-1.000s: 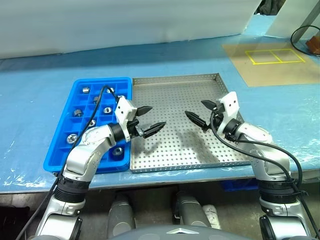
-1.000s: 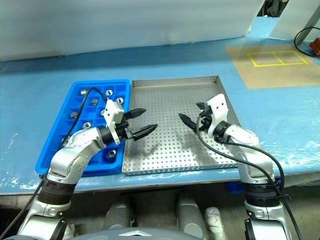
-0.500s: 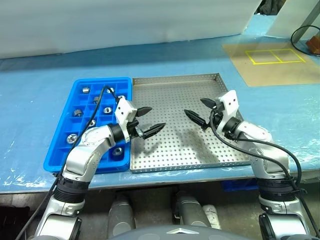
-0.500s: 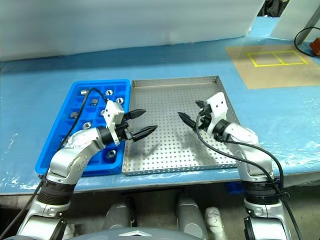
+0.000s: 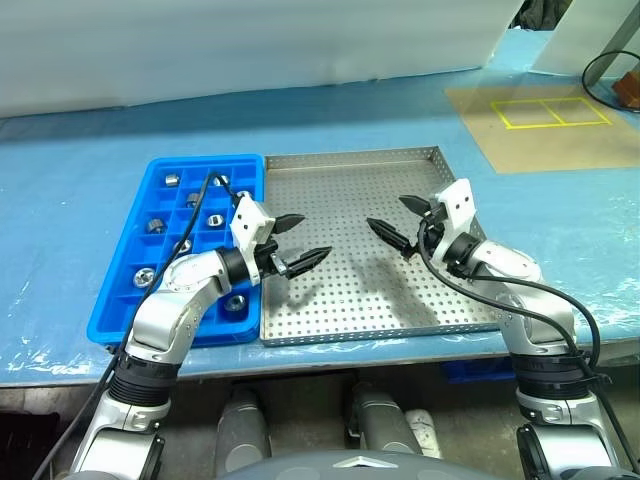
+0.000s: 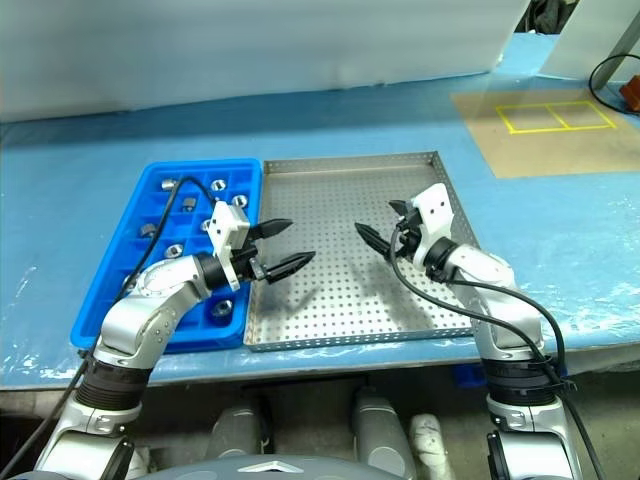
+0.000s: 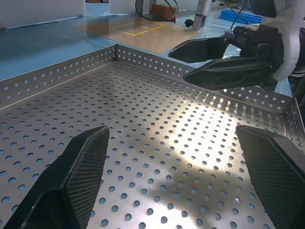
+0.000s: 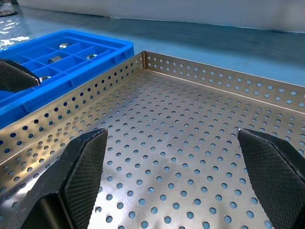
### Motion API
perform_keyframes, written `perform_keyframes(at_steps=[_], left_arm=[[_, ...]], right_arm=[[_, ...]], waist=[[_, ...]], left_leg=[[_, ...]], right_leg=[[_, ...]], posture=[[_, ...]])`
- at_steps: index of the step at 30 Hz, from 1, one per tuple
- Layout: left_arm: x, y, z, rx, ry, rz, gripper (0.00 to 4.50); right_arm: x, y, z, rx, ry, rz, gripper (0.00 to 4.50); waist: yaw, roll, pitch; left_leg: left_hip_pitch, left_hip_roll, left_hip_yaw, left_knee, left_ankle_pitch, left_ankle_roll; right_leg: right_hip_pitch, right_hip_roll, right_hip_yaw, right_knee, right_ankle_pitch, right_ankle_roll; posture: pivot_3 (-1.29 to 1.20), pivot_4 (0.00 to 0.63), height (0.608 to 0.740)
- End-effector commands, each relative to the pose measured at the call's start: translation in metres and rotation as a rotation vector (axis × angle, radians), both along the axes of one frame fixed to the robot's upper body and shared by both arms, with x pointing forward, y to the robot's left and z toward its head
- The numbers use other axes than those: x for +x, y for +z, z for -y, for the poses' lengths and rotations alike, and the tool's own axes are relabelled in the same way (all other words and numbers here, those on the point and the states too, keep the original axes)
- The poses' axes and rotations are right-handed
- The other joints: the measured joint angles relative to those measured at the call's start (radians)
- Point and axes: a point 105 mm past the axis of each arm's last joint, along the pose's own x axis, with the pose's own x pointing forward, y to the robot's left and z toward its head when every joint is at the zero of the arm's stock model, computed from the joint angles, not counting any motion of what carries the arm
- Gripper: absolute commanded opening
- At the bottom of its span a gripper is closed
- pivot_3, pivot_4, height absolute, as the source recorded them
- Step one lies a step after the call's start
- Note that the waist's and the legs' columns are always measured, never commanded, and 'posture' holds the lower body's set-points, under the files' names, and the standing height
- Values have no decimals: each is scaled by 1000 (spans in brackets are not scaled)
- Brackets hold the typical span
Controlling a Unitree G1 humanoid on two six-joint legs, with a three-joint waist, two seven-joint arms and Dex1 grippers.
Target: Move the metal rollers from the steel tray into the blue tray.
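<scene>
We hold our left gripper (image 5: 298, 243) and right gripper (image 5: 392, 224) wide apart and empty over the bare steel tray (image 5: 350, 180). The metal rollers (image 5: 212, 219) sit in the blue tray (image 5: 110, 318): small, hard, slippery, best pinched across their round sides.

My work surface (image 5: 80, 150) is covered in light blue sheeting, glossy and wrinkled along the near edge. Two trays sit directly on it, side by side and touching: the blue tray (image 5: 112, 290) on my left, the steel tray (image 5: 340, 165) on my right. I count several metal rollers (image 5: 170, 180) in the blue tray's compartments (the steel tray's perforated floor looks bare). Farther off to the right, a brown mat (image 5: 545, 130) lies flat on the surface, marked with a yellow rectangle (image 5: 553, 113) split in two.
</scene>
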Motion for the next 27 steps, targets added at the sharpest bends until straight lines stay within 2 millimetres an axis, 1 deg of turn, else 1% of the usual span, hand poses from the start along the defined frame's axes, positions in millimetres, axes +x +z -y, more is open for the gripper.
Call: perform_keyframes(at_steps=[1,22,27], left_arm=[[-4,10,5,-12,-20,54,4493],[5,11,-1,18,-8,92,4493],[8,11,1,19,-13,98,4493]], right_arm=[[1,14,-4,3,17,59,4455],[6,16,-6,2,30,65,4455],[8,15,-6,5,28,67,4455]], waist=[[0,0,0],[2,0,0],[3,0,0]], left_leg=[[0,0,0,0,0,0],[0,0,0,-1,0,0],[0,0,0,-1,0,0]], right_leg=[[0,0,0,0,0,0],[0,0,0,-1,0,0],[0,0,0,-1,0,0]], posture=[[-317,150,740],[-282,150,740],[-263,150,740]])
